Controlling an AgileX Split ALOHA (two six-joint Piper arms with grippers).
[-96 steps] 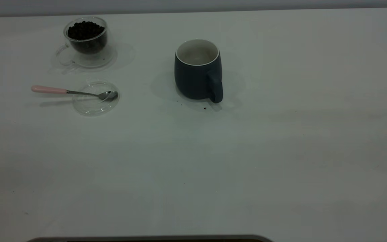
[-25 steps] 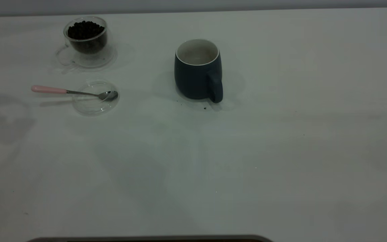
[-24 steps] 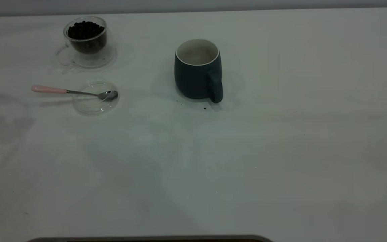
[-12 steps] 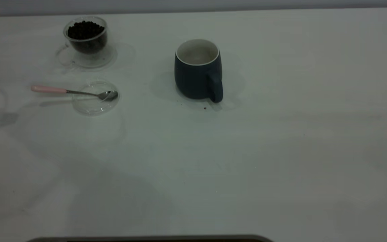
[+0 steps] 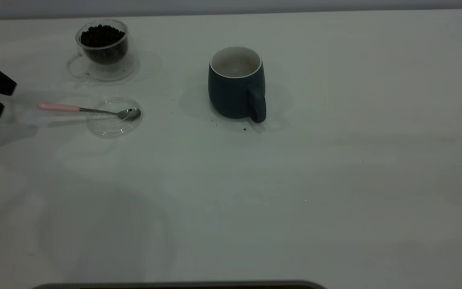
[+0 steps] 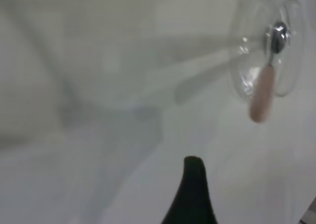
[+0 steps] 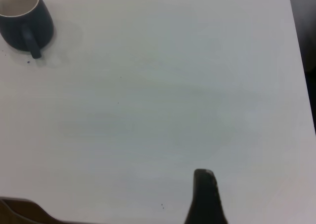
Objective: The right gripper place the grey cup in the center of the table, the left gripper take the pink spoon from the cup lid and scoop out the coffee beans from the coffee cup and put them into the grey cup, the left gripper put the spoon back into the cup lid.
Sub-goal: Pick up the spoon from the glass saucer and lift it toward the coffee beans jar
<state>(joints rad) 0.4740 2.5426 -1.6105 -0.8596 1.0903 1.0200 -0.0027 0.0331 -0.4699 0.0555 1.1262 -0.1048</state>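
Note:
The grey cup (image 5: 236,86) stands upright near the middle of the table (image 5: 295,180), handle toward the front; it also shows far off in the right wrist view (image 7: 22,18). The pink spoon (image 5: 58,107) lies with its bowl in the cup lid (image 5: 112,120) and its handle pointing left. Behind them the coffee cup (image 5: 102,46) holds coffee beans (image 5: 102,36). My left gripper (image 5: 9,97) is open at the table's left edge, just left of the spoon handle. In the left wrist view the spoon (image 6: 261,98) and lid (image 6: 269,46) lie ahead of that gripper (image 6: 252,194). The right gripper (image 7: 256,197) hovers open over bare table.
A clear saucer (image 5: 128,68) sits under the coffee cup. Small dark specks (image 5: 245,129) lie in front of the grey cup. The table's right edge (image 7: 298,61) shows in the right wrist view. A dark rim (image 5: 175,285) runs along the near table edge.
My left gripper has come into the exterior view from the left edge, toward the spoon handle, and its shadow has shifted across the table. Cups, lid and spoon have not moved.

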